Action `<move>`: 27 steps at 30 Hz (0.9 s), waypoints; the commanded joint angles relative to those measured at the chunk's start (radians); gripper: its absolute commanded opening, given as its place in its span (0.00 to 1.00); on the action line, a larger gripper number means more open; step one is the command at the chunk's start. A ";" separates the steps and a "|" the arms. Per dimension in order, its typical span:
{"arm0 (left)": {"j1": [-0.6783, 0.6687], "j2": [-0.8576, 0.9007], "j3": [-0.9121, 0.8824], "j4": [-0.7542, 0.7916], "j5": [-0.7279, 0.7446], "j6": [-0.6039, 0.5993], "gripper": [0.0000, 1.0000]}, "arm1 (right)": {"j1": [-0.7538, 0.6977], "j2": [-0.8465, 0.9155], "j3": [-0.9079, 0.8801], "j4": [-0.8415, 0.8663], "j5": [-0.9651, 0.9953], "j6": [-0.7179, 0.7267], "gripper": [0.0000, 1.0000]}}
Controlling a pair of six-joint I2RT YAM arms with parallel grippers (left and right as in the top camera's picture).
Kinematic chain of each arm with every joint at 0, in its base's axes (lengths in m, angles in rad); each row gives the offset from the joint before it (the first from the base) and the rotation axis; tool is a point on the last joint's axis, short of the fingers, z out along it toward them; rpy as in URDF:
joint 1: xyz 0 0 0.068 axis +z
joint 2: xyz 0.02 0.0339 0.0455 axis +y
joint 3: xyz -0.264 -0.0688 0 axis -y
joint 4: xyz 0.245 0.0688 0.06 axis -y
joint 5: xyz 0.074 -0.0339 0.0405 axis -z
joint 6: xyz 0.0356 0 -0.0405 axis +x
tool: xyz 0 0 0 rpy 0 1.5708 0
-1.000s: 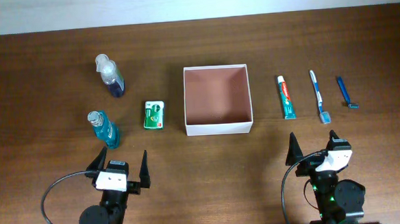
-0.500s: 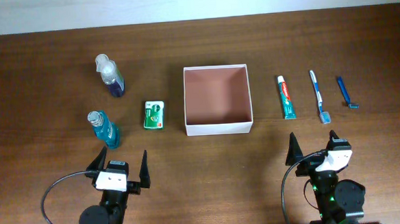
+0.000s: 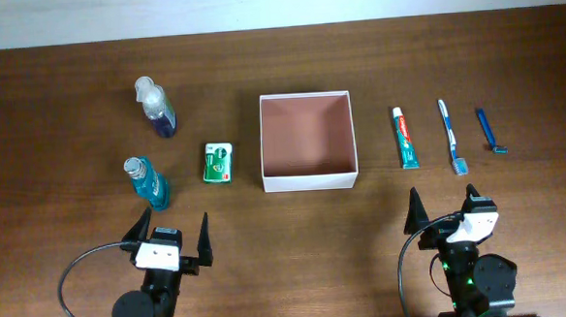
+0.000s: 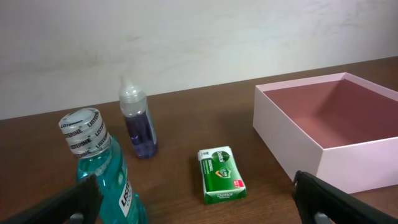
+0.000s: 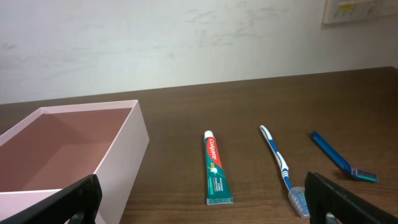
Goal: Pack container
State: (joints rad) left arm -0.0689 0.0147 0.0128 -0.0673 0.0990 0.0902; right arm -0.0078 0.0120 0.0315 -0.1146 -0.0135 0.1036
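Container (image 3: 307,141) stands open at the centre of the table (image 3: 56,83); left gripper (image 3: 173,232) and right gripper (image 3: 447,213) spread wide, holding nothing; only left wrist shows green packet (image 4: 221,174) lettering; only right wrist shows toothpaste (image 5: 214,167) branding.

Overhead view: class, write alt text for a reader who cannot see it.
An empty square container sits centre frame. To its left are a green packet, a teal mouthwash bottle and a purple spray bottle; to its right lie a toothpaste tube, toothbrush and razor. The left gripper and right gripper stand open at the bottom edge.
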 commanded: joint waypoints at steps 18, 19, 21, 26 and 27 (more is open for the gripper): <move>0.006 0.018 0.112 0.151 0.085 0.017 0.99 | -0.008 -0.009 -0.008 0.000 -0.009 -0.003 0.98; 0.006 0.033 0.140 0.140 0.079 0.017 0.99 | -0.008 -0.009 -0.008 0.000 -0.009 -0.003 0.98; 0.006 0.076 0.211 0.108 0.056 0.018 0.99 | -0.008 -0.009 -0.008 0.000 -0.009 -0.003 0.99; 0.006 0.288 0.506 -0.095 0.002 0.061 0.99 | -0.008 -0.009 -0.008 0.000 -0.009 -0.003 0.98; 0.006 0.353 0.587 -0.158 0.002 0.083 0.99 | -0.008 -0.009 -0.008 0.000 -0.009 -0.003 0.99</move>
State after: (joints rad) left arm -0.0689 0.2188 0.3958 -0.1314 0.1329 0.1104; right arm -0.0078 0.0120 0.0315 -0.1146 -0.0135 0.1043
